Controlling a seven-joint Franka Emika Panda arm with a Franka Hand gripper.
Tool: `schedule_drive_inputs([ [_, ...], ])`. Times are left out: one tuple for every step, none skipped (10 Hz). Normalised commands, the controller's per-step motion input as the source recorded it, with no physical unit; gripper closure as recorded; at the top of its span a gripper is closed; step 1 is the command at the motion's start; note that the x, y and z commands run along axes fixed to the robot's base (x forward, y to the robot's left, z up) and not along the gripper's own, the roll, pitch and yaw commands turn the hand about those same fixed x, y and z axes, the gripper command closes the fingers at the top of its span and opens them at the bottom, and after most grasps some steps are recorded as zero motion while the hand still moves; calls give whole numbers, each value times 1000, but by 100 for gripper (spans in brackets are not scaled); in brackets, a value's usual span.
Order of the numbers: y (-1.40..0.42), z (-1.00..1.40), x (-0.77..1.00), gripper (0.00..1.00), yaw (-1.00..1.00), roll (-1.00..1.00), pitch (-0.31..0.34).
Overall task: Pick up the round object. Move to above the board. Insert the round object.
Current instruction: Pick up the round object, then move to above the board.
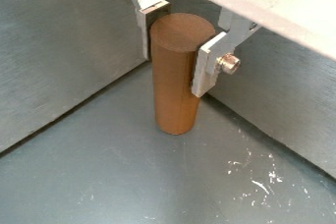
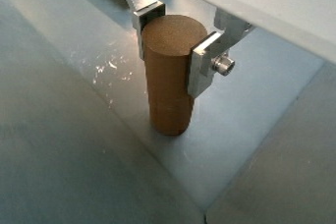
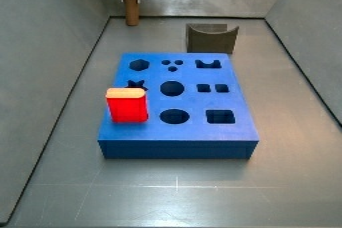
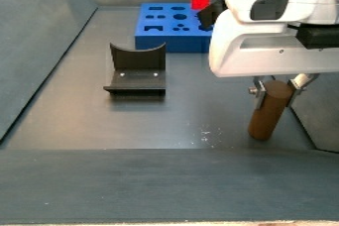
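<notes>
— Far left corner of the grey floor: what is the arm doing?

— The robot's jaws (image 1: 184, 33) are clamped on the upper part of the small brown wooden cylinder peg (image 1: 175, 81), one flat silver finger (image 2: 207, 63) pressed to each side. The peg stands upright with its base on or just above the floor, close to the corner where two grey walls meet; both wrist views show the same grip (image 2: 178, 31).

— And toward the middle?

— In a side view, the thick blue square board (image 3: 181, 107) with its cut-out holes lies mid-floor, well apart from the peg (image 3: 131, 9). A red cube (image 3: 127, 104) sits on the board's left edge.

— Further right?

— The dark L-shaped fixture (image 3: 211, 38) stands just behind the board's far right corner. Another side view shows the white gripper housing (image 4: 272, 27) above the peg (image 4: 271, 111), with the fixture (image 4: 134, 69) and board (image 4: 172, 24) beyond.
</notes>
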Motion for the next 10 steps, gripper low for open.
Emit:
schedule_drive_inputs([
  [0,0,0,100,0,0,0],
  [0,0,0,100,0,0,0],
  [0,0,0,100,0,0,0],
  [0,0,0,100,0,0,0],
  [376,1000,505,100,306,-195,389],
  [381,1000,506,100,311,-199,426],
  [355,1000,481,100,246,-209,486],
  [327,1000,441,100,158,-125,386],
  [316,1000,420,100,123,-76,325],
  [285,1000,379,100,70,-11,249],
])
